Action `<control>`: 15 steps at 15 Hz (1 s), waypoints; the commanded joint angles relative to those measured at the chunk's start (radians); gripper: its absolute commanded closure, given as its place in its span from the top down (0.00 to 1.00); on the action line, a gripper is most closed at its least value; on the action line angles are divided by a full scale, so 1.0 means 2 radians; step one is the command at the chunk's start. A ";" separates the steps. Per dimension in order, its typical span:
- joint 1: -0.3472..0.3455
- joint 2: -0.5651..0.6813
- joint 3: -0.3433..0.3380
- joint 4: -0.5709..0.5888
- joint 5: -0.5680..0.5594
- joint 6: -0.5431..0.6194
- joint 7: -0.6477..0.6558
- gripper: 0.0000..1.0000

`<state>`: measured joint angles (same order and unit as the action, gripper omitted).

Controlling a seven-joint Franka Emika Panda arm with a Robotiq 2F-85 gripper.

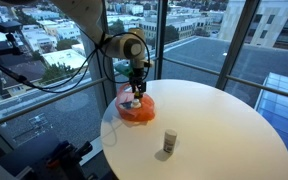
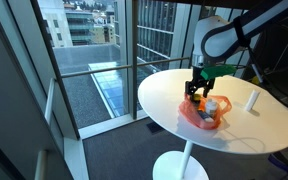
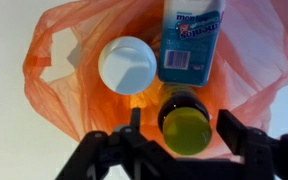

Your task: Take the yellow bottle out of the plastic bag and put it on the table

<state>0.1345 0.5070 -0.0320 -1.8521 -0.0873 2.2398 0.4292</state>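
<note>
An orange plastic bag (image 3: 74,60) lies open on the round white table (image 1: 214,130); it also shows in both exterior views (image 1: 144,112) (image 2: 196,118). Inside it, in the wrist view, stands a dark bottle with a yellow cap (image 3: 187,130). My gripper (image 3: 182,132) is open, reaching down into the bag with a finger on either side of the yellow cap and small gaps to it. The gripper also shows above the bag in both exterior views (image 1: 136,95) (image 2: 197,92).
In the bag beside the yellow bottle are a white-capped container (image 3: 127,65) and a bottle with a blue label (image 3: 192,40). A small white bottle (image 1: 169,143) (image 2: 251,100) stands on the table apart from the bag. Glass windows surround the table.
</note>
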 commanded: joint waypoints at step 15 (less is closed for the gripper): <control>-0.017 -0.101 -0.006 -0.013 0.017 -0.062 0.002 0.20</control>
<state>0.1188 0.3670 -0.0357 -1.8603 -0.0675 2.1518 0.4296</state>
